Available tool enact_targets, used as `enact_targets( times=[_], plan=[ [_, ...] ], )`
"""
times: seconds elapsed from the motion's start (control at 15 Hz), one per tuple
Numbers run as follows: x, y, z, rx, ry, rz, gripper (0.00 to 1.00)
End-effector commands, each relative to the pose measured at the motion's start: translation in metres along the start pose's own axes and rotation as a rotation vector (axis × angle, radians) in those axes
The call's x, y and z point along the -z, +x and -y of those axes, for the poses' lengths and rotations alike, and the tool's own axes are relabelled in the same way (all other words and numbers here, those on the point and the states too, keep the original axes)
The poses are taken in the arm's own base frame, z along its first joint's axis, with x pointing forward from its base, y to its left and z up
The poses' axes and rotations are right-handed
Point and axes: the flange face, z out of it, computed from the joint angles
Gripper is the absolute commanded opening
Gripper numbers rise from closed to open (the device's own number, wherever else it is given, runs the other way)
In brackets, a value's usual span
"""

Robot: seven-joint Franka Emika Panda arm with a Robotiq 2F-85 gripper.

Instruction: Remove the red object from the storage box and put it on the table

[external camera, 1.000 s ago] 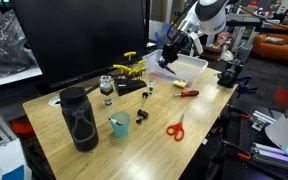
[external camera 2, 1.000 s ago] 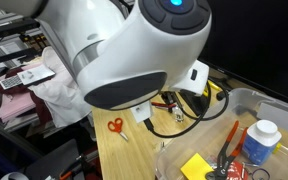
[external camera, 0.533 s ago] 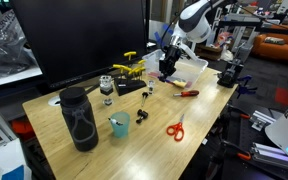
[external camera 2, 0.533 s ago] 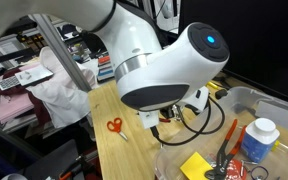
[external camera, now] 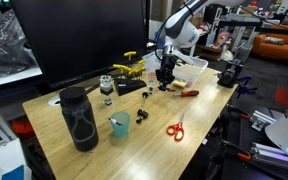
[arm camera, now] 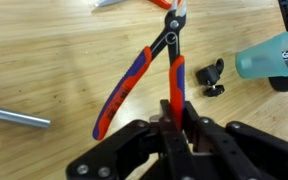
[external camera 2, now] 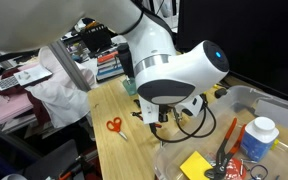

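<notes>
Gripper (external camera: pixel 165 79), jaws clamped on one handle of the red object (arm camera: pixel 177 78), has swung out of the box (external camera: pixel 191 67) and down to the table (external camera: pixel 144 118), just left of the box. Extraction looks done; release remains.

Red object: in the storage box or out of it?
Out. In the wrist view the claw grips the red object over the table; in an exterior view the storage box sits apart.
</notes>
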Motion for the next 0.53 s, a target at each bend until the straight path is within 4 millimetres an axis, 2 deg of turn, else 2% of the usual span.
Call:
enact_targets(
  times=[0.0, 0.47],
  plan=[
    [-0.002, 0.004, 0.01, -0.028, -0.019, 0.053, 0.04],
    [-0.025, 0.007, 0.013, -0.073, -0.099, 0.128, 0.04]
  ],
)
